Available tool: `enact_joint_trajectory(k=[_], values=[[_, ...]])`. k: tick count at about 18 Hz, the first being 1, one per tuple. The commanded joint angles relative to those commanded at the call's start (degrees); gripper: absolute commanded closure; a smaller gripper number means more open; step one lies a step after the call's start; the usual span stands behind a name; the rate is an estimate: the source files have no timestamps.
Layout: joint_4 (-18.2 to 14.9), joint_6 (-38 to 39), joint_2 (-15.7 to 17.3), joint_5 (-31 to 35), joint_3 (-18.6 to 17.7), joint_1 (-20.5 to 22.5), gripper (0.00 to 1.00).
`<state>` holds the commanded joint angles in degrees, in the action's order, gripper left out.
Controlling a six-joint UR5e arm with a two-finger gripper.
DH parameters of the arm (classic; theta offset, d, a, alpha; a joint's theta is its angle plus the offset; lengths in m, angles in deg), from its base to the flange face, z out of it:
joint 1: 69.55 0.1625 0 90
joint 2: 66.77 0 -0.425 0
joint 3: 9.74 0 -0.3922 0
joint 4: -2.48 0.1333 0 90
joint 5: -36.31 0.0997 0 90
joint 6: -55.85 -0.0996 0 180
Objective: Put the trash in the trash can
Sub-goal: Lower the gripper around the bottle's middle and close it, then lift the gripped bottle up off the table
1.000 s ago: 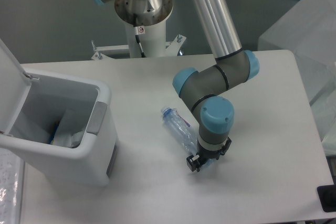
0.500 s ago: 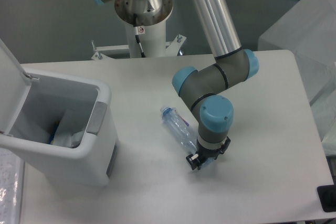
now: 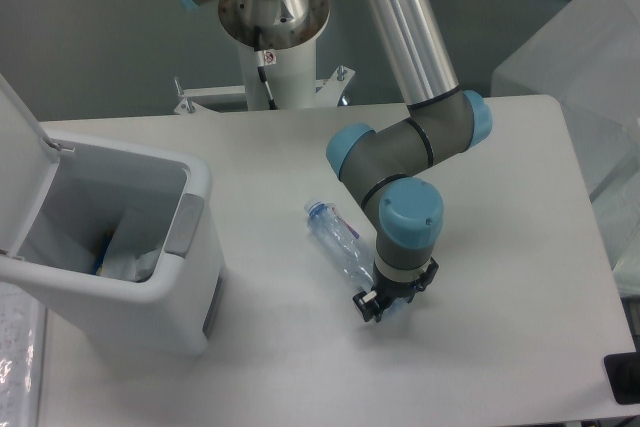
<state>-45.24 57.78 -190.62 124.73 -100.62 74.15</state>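
The arm is bent sharply at the grey elbow, and the blue-capped wrist is pointed straight down. The gripper is held low; its jaws are partly open.

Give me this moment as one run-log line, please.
tool: low at bottle base, grip unclear | bottle: lying on table | trash can: lid open

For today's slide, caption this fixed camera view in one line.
Gripper down at a clear bottle's end; trash can open.
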Motion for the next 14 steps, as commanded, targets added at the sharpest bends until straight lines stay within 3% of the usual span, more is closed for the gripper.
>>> enact_joint_trajectory(k=[3,7,14], values=[[0.09,-0.70,2.73,-0.61,0.61,0.00,0.37],[0.00,-0.70,3.26,-1.23,3.07,-0.09,0.37],[0.44,-0.53,5.46,-2.02,14.05,-2.10,0.39]])
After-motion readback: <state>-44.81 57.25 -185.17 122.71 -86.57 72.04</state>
